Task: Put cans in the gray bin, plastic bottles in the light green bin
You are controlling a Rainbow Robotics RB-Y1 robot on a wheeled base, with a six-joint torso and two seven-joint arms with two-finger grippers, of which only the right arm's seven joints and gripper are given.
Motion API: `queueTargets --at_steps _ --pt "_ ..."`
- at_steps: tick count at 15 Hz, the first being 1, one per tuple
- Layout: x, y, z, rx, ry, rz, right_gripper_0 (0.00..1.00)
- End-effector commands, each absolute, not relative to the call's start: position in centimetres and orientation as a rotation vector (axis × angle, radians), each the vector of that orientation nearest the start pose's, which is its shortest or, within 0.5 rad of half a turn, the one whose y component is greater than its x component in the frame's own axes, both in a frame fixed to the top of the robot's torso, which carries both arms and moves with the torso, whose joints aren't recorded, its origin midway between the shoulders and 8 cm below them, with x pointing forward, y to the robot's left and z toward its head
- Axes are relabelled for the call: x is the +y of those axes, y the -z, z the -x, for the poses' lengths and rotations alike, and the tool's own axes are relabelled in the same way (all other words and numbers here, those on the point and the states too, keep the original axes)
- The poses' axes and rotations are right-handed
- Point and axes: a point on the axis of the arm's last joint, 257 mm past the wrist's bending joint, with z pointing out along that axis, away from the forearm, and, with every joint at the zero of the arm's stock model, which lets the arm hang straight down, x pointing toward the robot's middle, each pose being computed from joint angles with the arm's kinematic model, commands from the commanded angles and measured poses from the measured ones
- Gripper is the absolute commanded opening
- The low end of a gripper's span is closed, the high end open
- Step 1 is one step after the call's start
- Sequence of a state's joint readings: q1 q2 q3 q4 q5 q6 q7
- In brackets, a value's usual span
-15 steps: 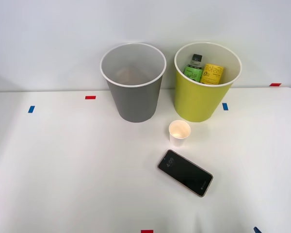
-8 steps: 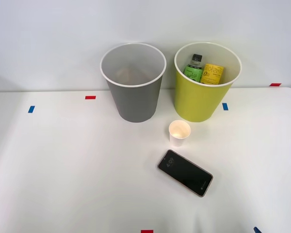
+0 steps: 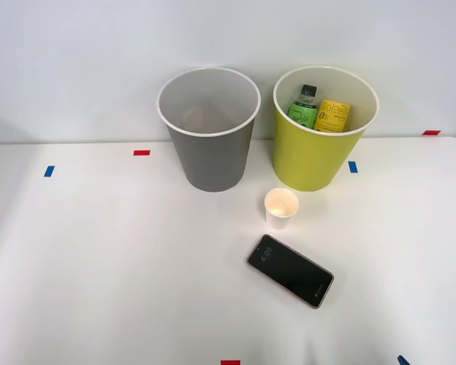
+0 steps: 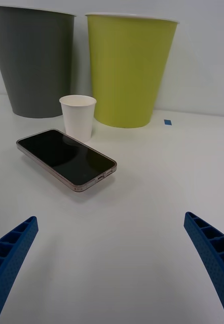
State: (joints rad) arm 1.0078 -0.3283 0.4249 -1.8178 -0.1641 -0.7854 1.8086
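I am seeing my right gripper [image 4: 112, 263] gaping wide over the white table [image 4: 157, 202], gripping nothing; 1 green-labelled plastic bottle [image 3: 304, 108] is sitting inside the lime plastic bin [image 3: 308, 163], beside the round gray plastic bin [image 3: 211, 160].

The white table [image 3: 99, 266] bears the gray bin [image 3: 210, 156], light green bin [image 3: 308, 160], paper cup [image 3: 280, 209], phone [image 3: 290, 271].

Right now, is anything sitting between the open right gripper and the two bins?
Yes. In the wrist view a phone lies flat on the table ahead of the right gripper, and a paper cup stands beyond it, in front of the gray bin and light green bin.
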Motion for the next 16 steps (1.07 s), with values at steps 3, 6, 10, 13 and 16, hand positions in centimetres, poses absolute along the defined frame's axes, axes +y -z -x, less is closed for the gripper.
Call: queueTargets --at_steps 3,6,10,13,16 --pt "-20.06 29.43 -19.18 1.578 0.006 0.148 1.00" --pt "-20.06 29.43 -19.18 1.578 0.006 0.148 1.00" --pt "-20.06 29.43 -19.18 1.578 0.006 0.148 1.00" --pt "-20.06 29.43 -19.18 1.578 0.006 0.148 1.00" --pt "-20.06 29.43 -19.18 1.578 0.006 0.148 1.00"
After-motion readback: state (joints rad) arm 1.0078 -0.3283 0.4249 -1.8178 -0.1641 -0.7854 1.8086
